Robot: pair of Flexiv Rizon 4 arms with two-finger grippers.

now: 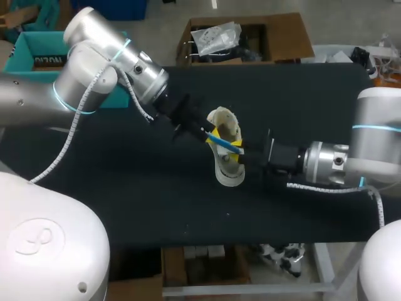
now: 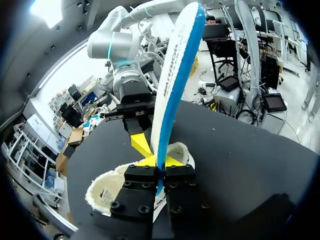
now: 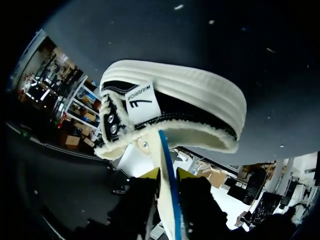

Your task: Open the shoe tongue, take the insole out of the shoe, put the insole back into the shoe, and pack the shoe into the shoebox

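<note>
One shoe (image 1: 229, 175) on black table (image 1: 125, 188); left claw (image 2: 160, 165) grips insole, right claw (image 3: 167, 175) closing on it

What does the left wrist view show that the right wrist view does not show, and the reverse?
Only the left wrist view: the left gripper shut on the white, blue-edged insole, and the inside of the fleece-lined black canvas shoe. Only the right wrist view: its black side and cream rubber sole. Both: insole, shoe, right gripper.

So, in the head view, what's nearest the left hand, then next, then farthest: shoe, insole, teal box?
1. Insole: held in the left hand.
2. Shoe: just beneath it, mid-table.
3. Teal box: far back at the left side.
</note>
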